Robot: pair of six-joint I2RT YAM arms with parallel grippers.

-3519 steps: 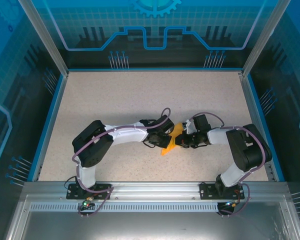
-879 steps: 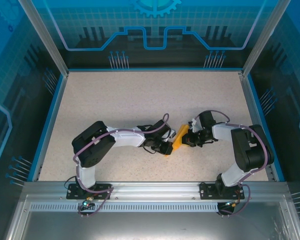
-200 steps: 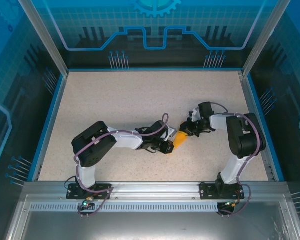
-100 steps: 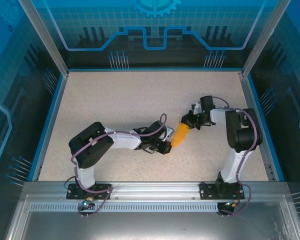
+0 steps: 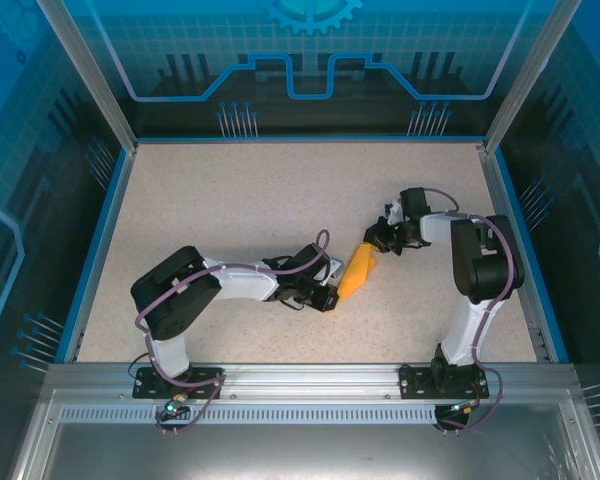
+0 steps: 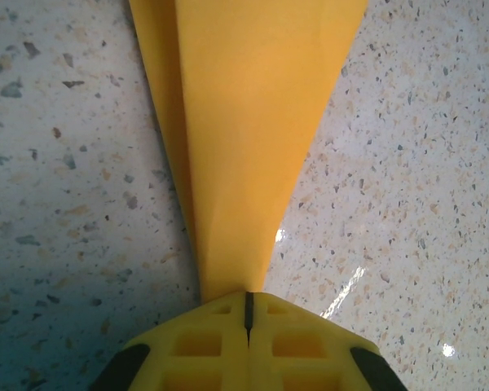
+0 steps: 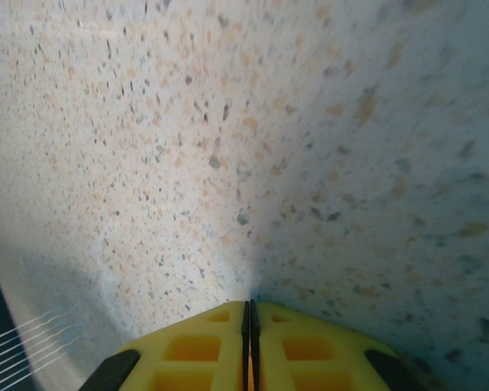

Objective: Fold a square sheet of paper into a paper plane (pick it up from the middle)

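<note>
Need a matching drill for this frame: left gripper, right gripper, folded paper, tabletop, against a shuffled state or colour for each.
Things:
1. left gripper
2. right gripper
3. folded paper
4. tabletop

States or colours:
A. speckled beige
B. slightly open, at the paper's wider far end
C. orange-yellow, spanning between the two grippers
D. shut on the paper's narrow tip

Pairs: 1-D, 2-B, 3-C, 4-A

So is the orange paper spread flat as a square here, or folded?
Folded: the paper is a narrow tapered strip with layered edges, its tip pinched in the shut left gripper.
</note>
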